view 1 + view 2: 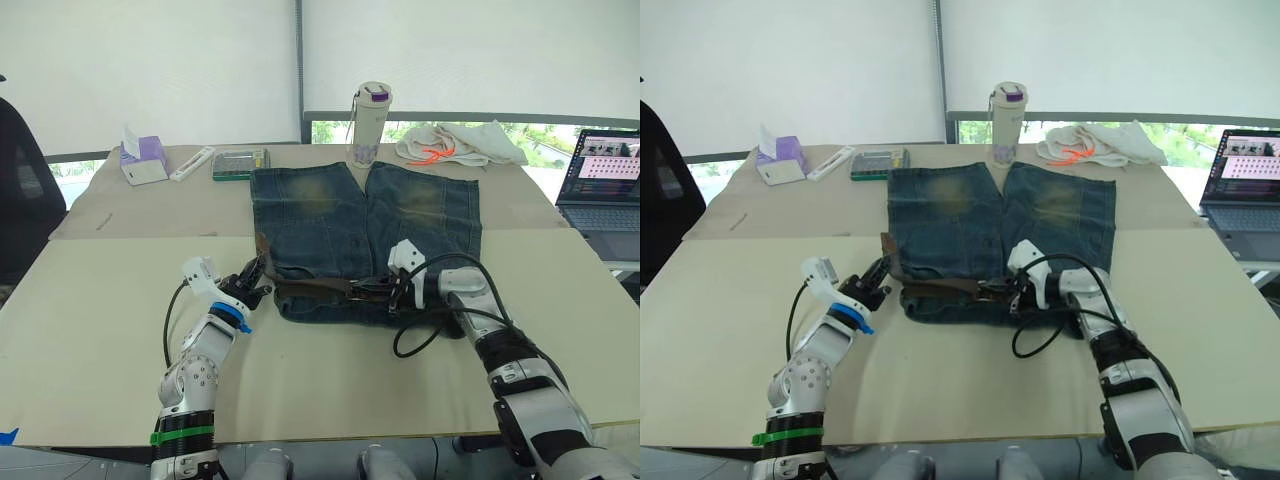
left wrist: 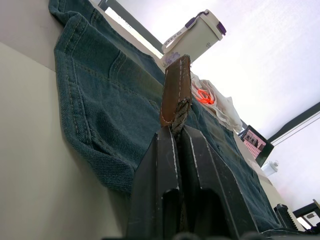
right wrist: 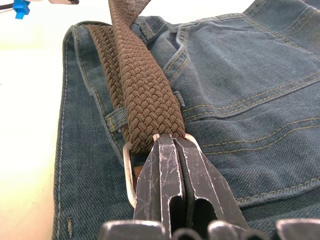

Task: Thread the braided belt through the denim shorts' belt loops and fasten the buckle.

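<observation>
Right hand (image 3: 167,150) clamped on braided belt (image 3: 142,85) at buckle (image 3: 128,170), left hand (image 2: 175,137) pinching its leather tip, strap along waistband of denim shorts (image 1: 360,215) on bench (image 1: 90,330); best kept taut while feeding the tip into the frame.

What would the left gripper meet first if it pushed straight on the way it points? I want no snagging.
Probably the denim shorts: the left gripper, shut on the braided belt tip, points across their waistband. Depth is unclear.
</observation>
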Motion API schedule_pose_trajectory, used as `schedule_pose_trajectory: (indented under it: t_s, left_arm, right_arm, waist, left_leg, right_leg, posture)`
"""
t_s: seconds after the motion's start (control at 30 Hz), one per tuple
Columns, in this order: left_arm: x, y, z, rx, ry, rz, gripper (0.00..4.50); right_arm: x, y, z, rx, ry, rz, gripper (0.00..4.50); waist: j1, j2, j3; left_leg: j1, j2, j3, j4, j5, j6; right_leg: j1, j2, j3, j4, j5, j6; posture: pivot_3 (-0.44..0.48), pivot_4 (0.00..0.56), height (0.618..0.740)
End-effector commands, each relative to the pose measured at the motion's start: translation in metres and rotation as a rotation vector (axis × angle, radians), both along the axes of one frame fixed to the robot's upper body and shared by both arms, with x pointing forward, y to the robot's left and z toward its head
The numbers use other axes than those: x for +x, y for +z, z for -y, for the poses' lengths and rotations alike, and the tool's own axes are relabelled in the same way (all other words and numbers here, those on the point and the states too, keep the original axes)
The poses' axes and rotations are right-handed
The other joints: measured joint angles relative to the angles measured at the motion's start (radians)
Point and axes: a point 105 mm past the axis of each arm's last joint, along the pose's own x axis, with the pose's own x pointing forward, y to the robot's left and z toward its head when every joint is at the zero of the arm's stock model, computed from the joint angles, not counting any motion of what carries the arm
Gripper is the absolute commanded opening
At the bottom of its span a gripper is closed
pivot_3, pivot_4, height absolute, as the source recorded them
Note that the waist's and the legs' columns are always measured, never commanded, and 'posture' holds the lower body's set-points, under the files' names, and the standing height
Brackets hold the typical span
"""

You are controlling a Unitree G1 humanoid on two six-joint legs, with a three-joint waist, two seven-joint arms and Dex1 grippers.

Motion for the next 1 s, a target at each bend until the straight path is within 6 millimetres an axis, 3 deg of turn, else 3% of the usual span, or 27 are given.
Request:
schedule_pose_trajectory:
  t_s: [0.03, 0.23, 0.6, 1.0]
  left_arm:
    - [-0.001, 0.008, -0.004, 0.004, 0.017, 0.037, 0.0]
    - [-0.001, 0.008, -0.004, 0.002, 0.018, 0.038, 0.0]
    - [-0.002, 0.008, -0.003, -0.001, 0.016, 0.038, 0.0]
    - [-0.003, 0.008, -0.002, -0.002, 0.012, 0.039, 0.0]
  right_arm:
    - [-0.001, 0.008, -0.006, -0.011, 0.048, 0.032, 0.04]
    - [-0.001, 0.003, -0.003, -0.024, 0.048, 0.028, 0.04]
    - [-0.001, 0.017, -0.001, 0.087, 0.07, 0.044, 0.04]
    - [0.003, 0.009, 0.002, 0.02, 0.044, 0.06, 0.04]
  waist:
    - [0.0, 0.0, 0.0]
    - [0.0, 0.0, 0.0]
    - [0.0, 0.0, 0.0]
    - [-0.001, 0.0, 0.0]
  left_leg:
    - [0.0, 0.0, 0.0, 0.0, 0.0, 0.0]
    - [0.0, 0.0, 0.0, 0.0, 0.0, 0.0]
    - [0.0, 0.0, 0.0, 0.0, 0.0, 0.0]
    - [0.0, 0.0, 0.0, 0.0, 0.0, 0.0]
  right_leg:
    - [0.0, 0.0, 0.0, 0.0, 0.0, 0.0]
    - [0.0, 0.0, 0.0, 0.0, 0.0, 0.0]
    - [0.0, 0.0, 0.0, 0.0, 0.0, 0.0]
    - [0.0, 0.0, 0.0, 0.0, 0.0, 0.0]
  posture:
    - [0.0, 0.15, 0.74]
    - [0.0, 0.15, 0.74]
    - [0.0, 0.15, 0.74]
    - [0.0, 0.15, 0.74]
